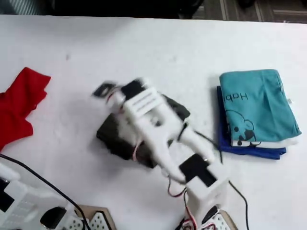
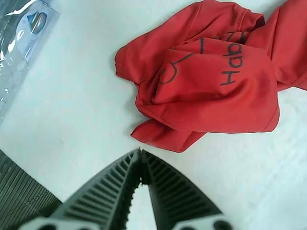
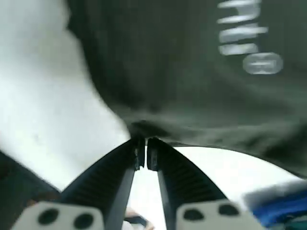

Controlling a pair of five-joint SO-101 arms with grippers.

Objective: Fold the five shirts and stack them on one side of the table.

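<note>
The right hand (image 3: 145, 149) has its jaws pinched together on a bunched edge of the black shirt (image 3: 192, 72), which lies crumpled near the middle of the white desk (image 1: 144, 48), under that arm. The left hand (image 2: 141, 160) is closed, tips touching, and grips nothing; it hangs near the crumpled red shirt (image 2: 211, 81) at the desk's left edge. On the right side, a folded teal shirt (image 1: 259, 103) tops a white shirt (image 1: 280, 143) and a blue shirt (image 1: 249, 151).

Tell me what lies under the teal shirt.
Under the teal shirt a white fabric edge shows, with a blue shirt beneath it on the table. The teal shirt covers most of both.
</note>
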